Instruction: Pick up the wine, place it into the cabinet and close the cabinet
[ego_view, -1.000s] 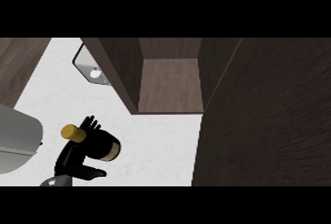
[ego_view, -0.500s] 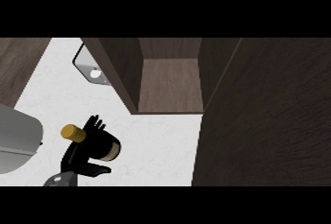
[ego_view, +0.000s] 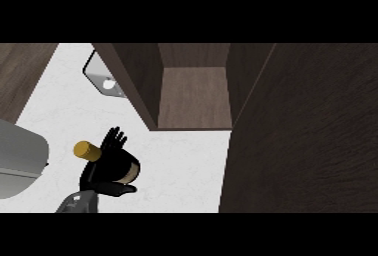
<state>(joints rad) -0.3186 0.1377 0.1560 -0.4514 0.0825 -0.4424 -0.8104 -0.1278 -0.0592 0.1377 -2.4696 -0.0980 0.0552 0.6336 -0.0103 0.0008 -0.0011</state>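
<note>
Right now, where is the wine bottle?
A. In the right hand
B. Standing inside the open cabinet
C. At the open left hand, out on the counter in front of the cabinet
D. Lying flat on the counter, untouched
C: the left hand is still open at the wine bottle, over the white counter, short of the open cabinet.

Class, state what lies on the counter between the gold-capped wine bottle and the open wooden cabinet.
In the head view, only bare white counter lies between the gold-capped dark wine bottle and the open brown wooden cabinet.
</note>
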